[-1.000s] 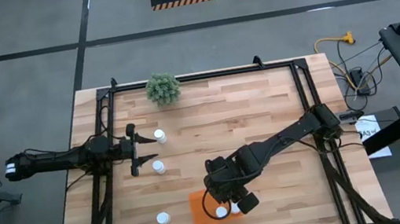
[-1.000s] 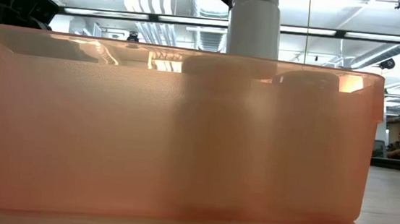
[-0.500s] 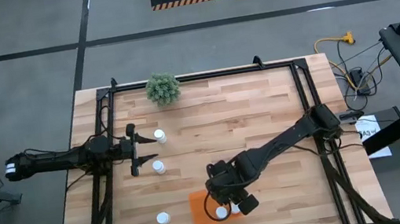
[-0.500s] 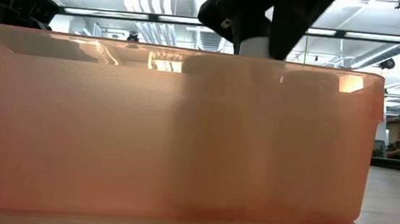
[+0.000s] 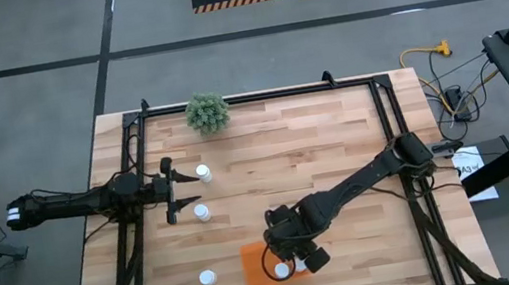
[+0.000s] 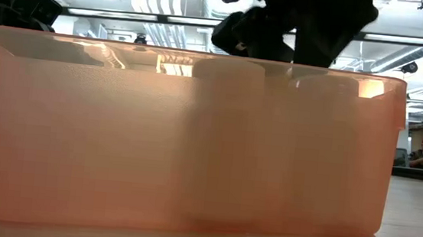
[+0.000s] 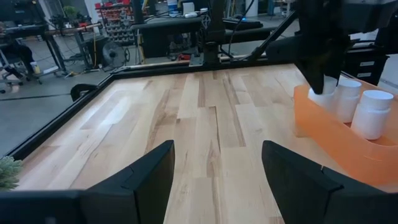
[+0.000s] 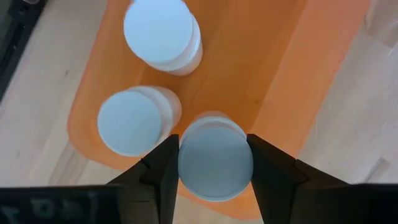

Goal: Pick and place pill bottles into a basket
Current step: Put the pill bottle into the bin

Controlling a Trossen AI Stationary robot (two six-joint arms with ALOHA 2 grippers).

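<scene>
One light, rigid pill bottle [image 8: 215, 163] sat low in frame — right gripper [image 8: 211, 163] clenched across its cap, probably slippery.

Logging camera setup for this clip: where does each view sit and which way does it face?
High: overhead, straight down on table, both arms.
Low: tabletop level, facing the basket wall; right arm above.
Left wrist: on the left arm, looking across the table; own fingers below.
Right wrist: looking down into the basket; right tool around a bottle.
All share the basket.
</scene>
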